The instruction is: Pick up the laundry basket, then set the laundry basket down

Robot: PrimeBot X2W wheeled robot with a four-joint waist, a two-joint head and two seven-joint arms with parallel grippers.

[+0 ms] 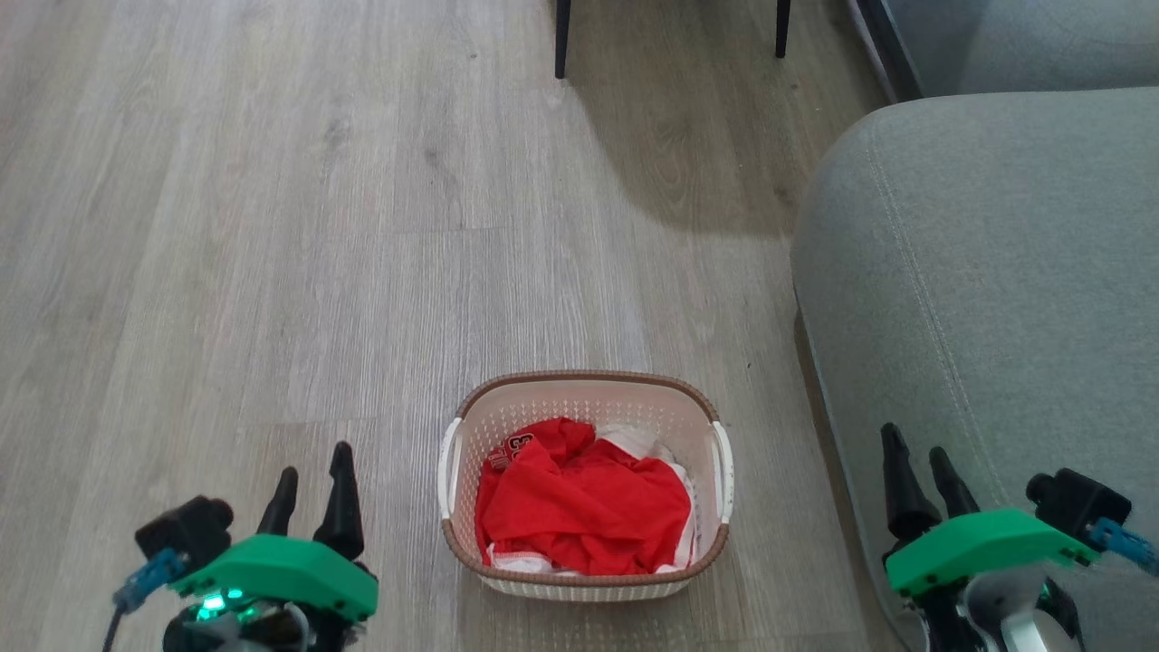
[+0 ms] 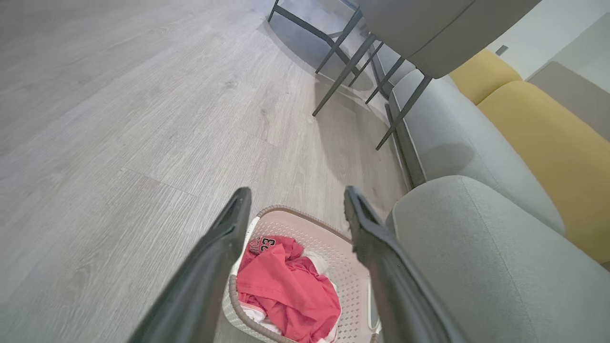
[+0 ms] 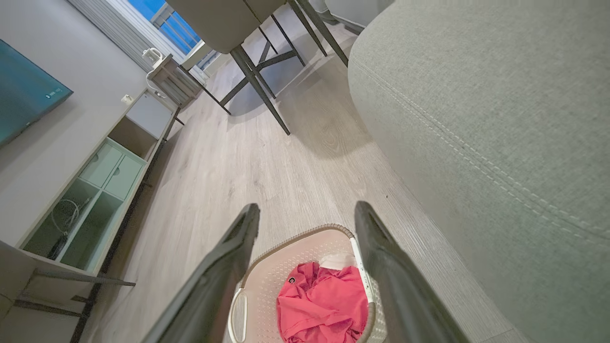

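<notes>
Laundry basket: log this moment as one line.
laundry basket on floor, holding red garment | left gripper open, clear of it | right gripper open | lift not yet begun

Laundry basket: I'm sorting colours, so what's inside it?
A crumpled red garment lies in the laundry basket, over white cloth showing at its edges. The basket's bottom and anything under the clothes are covered.

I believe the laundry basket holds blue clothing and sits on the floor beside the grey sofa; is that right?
Not quite: the head view shows the clothing is red, not blue. The laundry basket does sit on the floor beside the grey sofa.
</notes>
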